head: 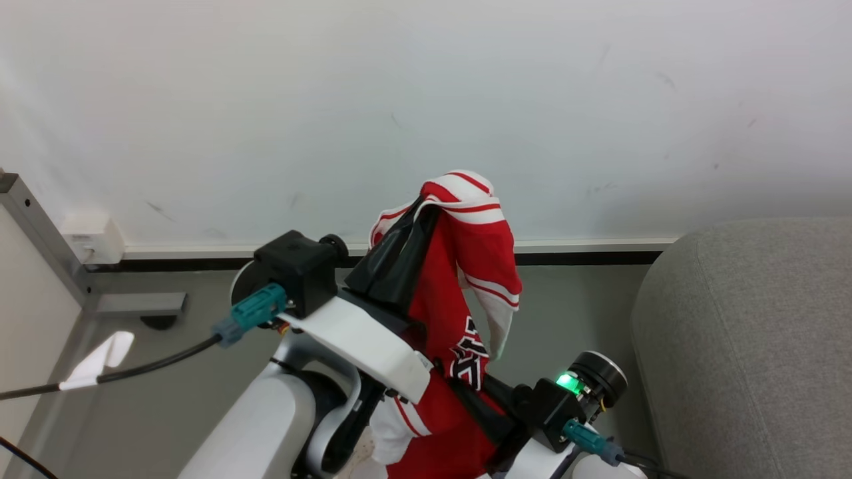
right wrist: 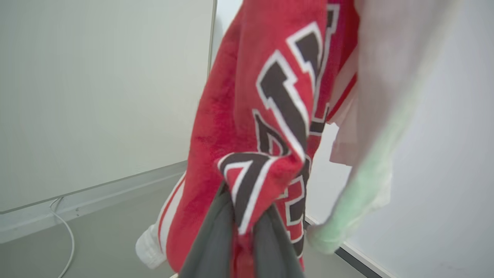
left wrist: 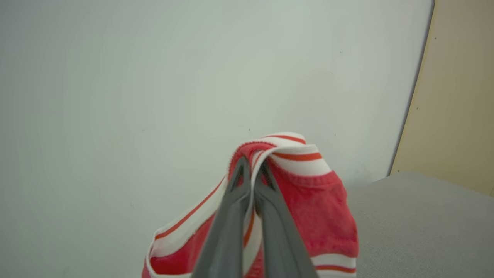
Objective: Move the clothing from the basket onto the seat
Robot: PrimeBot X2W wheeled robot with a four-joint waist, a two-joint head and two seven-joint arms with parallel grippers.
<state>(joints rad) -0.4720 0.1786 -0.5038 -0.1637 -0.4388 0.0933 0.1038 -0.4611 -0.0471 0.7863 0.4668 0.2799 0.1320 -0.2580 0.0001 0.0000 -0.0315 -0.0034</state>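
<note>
**A:** Which step is this?

**B:** The carry. One soft red fabric garment [head: 459, 266], with white striped trim and black-and-white lettering, hangs in the air just left of the one large grey woven-fabric seat [head: 745, 346].

**A:** And the grippers?

**B:** Two, both clamped on it. The left gripper [left wrist: 252, 168] pinches the trim and the right gripper [right wrist: 247, 202] the lettering. Next, probably, swing it over the seat and let go.

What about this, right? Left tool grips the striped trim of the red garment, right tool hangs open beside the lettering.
No. The right tool is shut on the clothing, pinching its lettered part, as the right wrist view shows. The left tool is as you say, gripping the striped trim.
</note>
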